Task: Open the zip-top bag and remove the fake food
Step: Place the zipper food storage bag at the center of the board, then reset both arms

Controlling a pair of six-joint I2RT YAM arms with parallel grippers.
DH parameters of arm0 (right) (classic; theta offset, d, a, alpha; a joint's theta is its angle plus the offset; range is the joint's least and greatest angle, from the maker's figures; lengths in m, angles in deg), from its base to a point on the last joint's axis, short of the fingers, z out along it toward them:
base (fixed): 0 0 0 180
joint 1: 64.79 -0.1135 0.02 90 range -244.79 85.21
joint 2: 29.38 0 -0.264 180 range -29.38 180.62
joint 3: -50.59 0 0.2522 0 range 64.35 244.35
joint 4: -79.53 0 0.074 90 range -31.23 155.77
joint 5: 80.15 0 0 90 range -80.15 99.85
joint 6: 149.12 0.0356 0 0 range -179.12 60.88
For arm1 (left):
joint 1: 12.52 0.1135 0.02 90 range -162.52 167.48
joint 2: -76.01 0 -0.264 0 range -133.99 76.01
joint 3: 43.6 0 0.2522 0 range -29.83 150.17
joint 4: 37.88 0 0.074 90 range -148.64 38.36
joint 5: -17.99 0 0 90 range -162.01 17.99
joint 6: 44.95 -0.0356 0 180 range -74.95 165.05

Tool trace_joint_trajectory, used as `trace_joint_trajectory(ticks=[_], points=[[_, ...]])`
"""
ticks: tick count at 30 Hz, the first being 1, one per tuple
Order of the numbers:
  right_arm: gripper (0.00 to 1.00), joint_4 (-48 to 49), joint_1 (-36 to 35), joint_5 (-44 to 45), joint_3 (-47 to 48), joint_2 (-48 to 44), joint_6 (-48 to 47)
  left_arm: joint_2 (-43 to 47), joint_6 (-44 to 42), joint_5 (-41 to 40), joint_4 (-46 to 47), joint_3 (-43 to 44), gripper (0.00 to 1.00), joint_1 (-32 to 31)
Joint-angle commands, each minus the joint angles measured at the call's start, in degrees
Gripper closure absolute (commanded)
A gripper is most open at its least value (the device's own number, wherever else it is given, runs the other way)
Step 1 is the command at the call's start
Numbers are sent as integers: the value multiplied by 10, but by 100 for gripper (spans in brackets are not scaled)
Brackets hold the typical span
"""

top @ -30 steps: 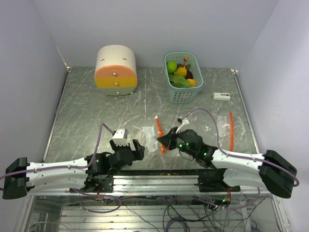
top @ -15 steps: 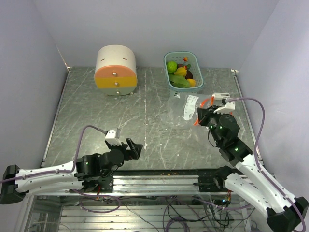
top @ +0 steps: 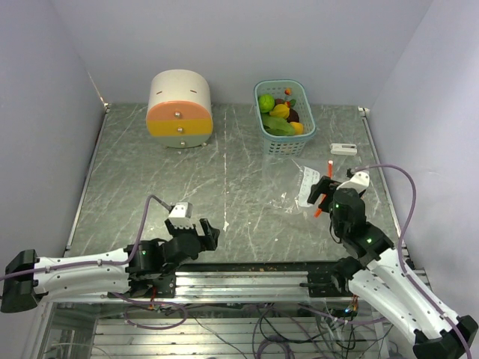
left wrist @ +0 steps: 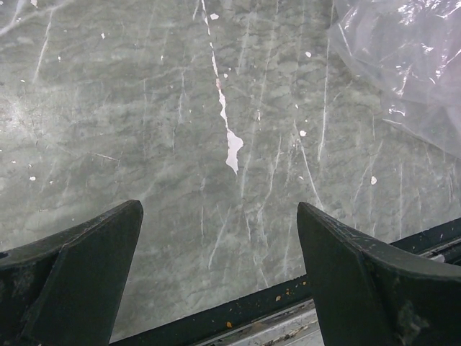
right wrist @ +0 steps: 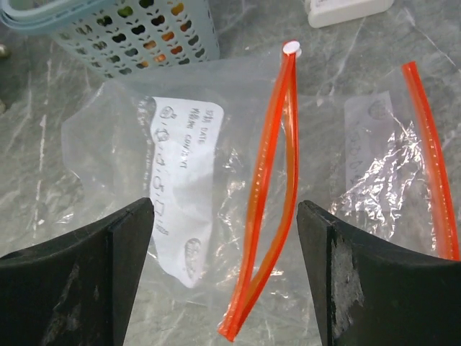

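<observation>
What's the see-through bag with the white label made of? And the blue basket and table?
The bag looks like thin clear plastic: shiny, crinkly, with an orange zip strip. The basket seems hard pale-blue plastic with moulded holes. The table looks like grey-green marble, maybe only a printed surface.

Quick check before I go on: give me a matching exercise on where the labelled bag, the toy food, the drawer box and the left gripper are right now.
Things:
1. zip-top bag
2. fake food
3. drawer box
4. left gripper

Place or state:
A. in the blue basket
B. open, above bare table
C. at the back, left of the basket
D. lying flat, orange zip parted

Pairs: 1-D, 2-A, 3-C, 4-B
</observation>
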Motion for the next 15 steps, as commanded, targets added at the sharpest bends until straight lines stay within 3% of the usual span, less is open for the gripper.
trace_joint_trajectory(ticks=[1, 5, 11, 15], points=[[19, -1, 2, -13, 24, -17, -3, 1, 4, -3, 17, -7, 1, -3], [19, 32, 2, -68, 5, 1, -7, 24, -9, 1, 15, -9, 2, -2], [2, 8, 2, -61, 22, 47, 29, 70, -2, -8, -16, -17, 3, -2], [0, 6, 2, -59, 25, 43, 40, 88, 5, -16, -30, -22, 4, -2]])
